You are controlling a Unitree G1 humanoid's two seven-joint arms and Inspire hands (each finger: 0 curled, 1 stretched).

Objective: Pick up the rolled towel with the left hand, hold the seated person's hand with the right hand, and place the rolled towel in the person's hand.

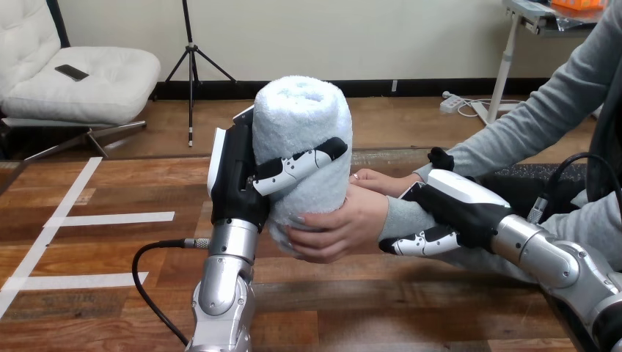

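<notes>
Head view, left robot hand [238, 176] clasping rolled towel [301, 121], person's hand [339, 227] at base, right robot hand [462, 202] clasping wrist [400, 214], tape [110, 218] left

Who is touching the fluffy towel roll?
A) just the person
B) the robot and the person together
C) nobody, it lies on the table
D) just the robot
B: the left hand curls round the upright rolled towel, and the person's hand grips its lower end.
</notes>
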